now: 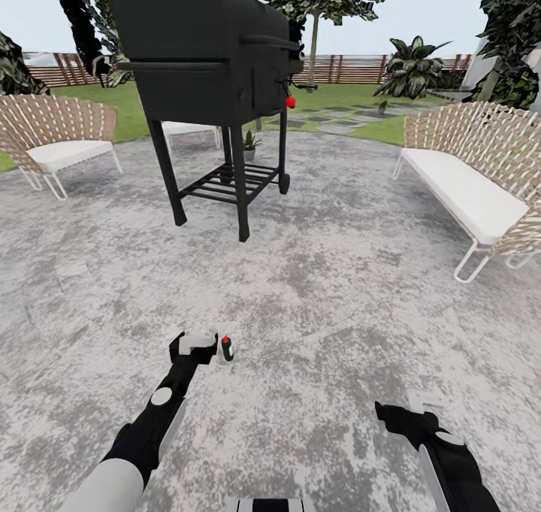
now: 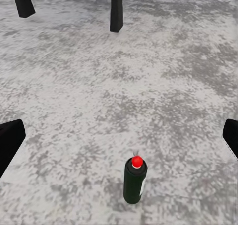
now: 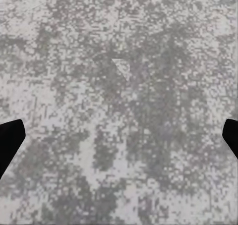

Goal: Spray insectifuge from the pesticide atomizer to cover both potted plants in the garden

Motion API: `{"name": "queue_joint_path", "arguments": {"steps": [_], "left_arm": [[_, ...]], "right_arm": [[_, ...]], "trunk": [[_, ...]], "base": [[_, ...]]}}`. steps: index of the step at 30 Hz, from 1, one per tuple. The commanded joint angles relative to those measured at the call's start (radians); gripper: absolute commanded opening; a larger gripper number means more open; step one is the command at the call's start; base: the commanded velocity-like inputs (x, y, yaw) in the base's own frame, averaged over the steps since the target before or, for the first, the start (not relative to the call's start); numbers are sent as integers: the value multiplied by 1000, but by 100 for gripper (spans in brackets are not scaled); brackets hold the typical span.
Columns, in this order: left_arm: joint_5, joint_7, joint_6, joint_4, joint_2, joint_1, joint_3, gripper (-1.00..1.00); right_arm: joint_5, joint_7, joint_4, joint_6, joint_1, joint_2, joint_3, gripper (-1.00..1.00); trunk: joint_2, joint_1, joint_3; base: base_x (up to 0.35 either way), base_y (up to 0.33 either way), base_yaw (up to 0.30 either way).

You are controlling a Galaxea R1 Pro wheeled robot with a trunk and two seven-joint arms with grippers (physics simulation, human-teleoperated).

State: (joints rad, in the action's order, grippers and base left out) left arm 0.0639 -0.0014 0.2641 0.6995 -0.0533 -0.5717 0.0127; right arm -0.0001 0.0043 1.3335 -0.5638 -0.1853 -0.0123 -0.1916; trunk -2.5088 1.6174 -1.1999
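Observation:
The pesticide atomizer point(image 1: 227, 349) stands upright on the grey patio paving, a dark slim bottle with a red spot on top. My left gripper point(image 1: 198, 341) hovers just to its left, close but apart from it. In the left wrist view the atomizer point(image 2: 135, 180) stands ahead of the open left gripper point(image 2: 120, 140), with nothing between the fingertips. My right gripper point(image 1: 409, 410) hangs open over bare paving point(image 3: 119, 86), further right and nearer to me. One small potted plant point(image 1: 249, 146) sits behind the grill's legs. Another small pot point(image 1: 382, 108) stands far off by the stepping slabs.
A black grill point(image 1: 214, 53) on legs stands ahead in the middle of the patio. Wicker chairs with white cushions flank it, one on the left point(image 1: 56, 140), one on the right point(image 1: 473, 181). Lawn point(image 1: 113, 102), a big shrub point(image 1: 412, 68) and a wooden fence point(image 1: 353, 68) lie beyond.

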Motion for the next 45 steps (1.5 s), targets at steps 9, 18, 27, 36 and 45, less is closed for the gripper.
{"name": "queue_joint_path", "arguments": {"steps": [9, 18, 27, 36, 45], "left_arm": [[7, 0, 4, 0, 0, -1, 2, 100], [7, 0, 4, 0, 0, -1, 1, 100], [7, 0, 4, -1, 0, -1, 3, 100], [7, 0, 4, 0, -1, -1, 1, 100], [7, 0, 4, 0, -2, -1, 1, 100]], "right_arm": [[0, 1, 0, -5, 0, 0, 0, 100], [0, 1, 0, -5, 0, 0, 0, 100], [0, 0, 1, -5, 0, 0, 0, 100], [0, 0, 1, -5, 0, 0, 0, 100], [0, 0, 1, -5, 0, 0, 0, 100]], "trunk": [[0, 0, -5], [0, 0, -16], [0, 0, -19], [0, 0, -19], [0, 0, -20]], "base": [[97, -61, -56], [2, -1, -189], [160, 161, -68], [67, 71, -1], [184, -114, 9]]}}
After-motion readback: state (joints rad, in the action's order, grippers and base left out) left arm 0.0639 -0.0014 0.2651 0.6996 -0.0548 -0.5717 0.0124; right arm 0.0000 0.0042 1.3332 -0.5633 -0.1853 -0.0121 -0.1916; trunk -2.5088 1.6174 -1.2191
